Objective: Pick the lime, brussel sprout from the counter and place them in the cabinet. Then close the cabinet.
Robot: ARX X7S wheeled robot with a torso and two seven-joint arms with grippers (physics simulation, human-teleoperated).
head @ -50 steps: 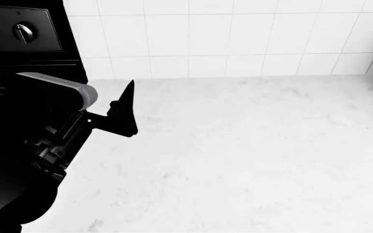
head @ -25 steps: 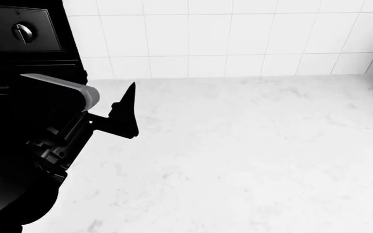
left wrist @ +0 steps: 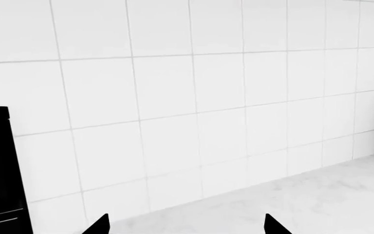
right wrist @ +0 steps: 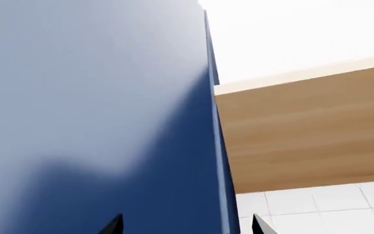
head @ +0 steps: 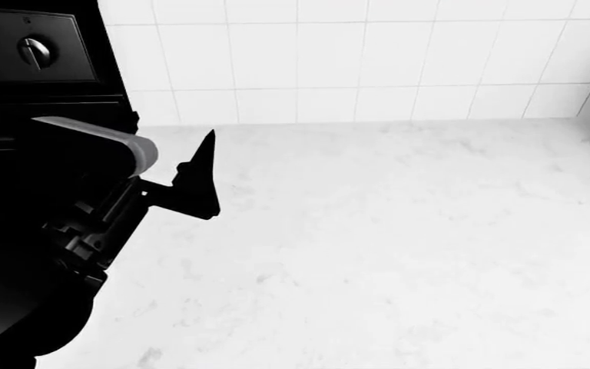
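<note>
Your left end effector (head: 200, 178) hangs above the desk (head: 377, 246), its fingertips (left wrist: 101, 225) spread apart with nothing between them; the tiled wall (left wrist: 206, 97) stands ahead of it and the black stove (head: 28, 61) just beside it. Your right end effector (right wrist: 183, 226) has its tips apart too, close against a blue cabinet door (right wrist: 96, 112). Neither lime nor brussel sprout shows anywhere.
</note>
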